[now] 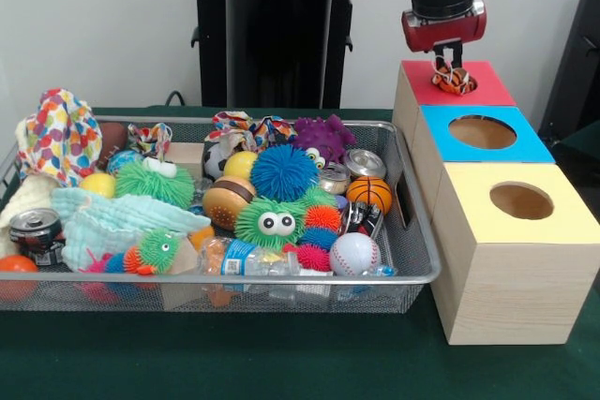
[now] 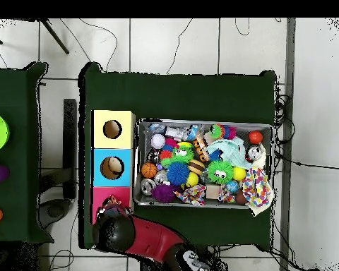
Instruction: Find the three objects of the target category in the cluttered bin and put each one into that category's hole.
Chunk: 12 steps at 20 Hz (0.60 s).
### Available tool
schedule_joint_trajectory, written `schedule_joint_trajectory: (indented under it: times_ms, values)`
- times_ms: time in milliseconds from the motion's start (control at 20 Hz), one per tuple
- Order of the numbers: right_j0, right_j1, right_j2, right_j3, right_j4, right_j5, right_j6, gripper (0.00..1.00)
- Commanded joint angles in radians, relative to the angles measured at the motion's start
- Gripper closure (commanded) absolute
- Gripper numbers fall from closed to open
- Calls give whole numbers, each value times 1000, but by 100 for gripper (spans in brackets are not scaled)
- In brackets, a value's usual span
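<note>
My gripper (image 1: 450, 65) hangs over the red-topped box (image 1: 492, 93) at the far end of the box row. It is shut on the orange tiger (image 1: 454, 80), a black-striped toy that sits right at the mouth of the round hole and hides most of it. In the overhead view the arm (image 2: 123, 233) covers that hole, and only part of the red top (image 2: 103, 195) shows. The wire-mesh bin (image 1: 424, 252) stands beside the boxes, full of toys; it also shows in the overhead view (image 2: 200, 122). I cannot make out the yellow duck or the tan dog in the clutter.
The blue-topped box (image 1: 534, 149) and the yellow-topped box (image 1: 562, 224) stand nearer the camera, each with an open hole. The bin holds fuzzy googly-eyed balls (image 1: 272, 222), a purple monster (image 1: 323, 138), a baseball (image 1: 354, 253), a basketball (image 1: 369, 193), a can (image 1: 35, 229) and a patterned cloth (image 1: 61, 133).
</note>
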Motion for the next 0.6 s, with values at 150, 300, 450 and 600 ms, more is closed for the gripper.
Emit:
schedule_joint_trajectory:
  times_ms: [150,300,450,600]
  values:
    - [-36,56,80,-6,-31,-110,276,100]
    - [-42,84,88,1,-49,-148,286,100]
    - [-35,99,74,1,-59,-162,285,100]
    - [-28,123,57,-3,-70,-182,282,100]
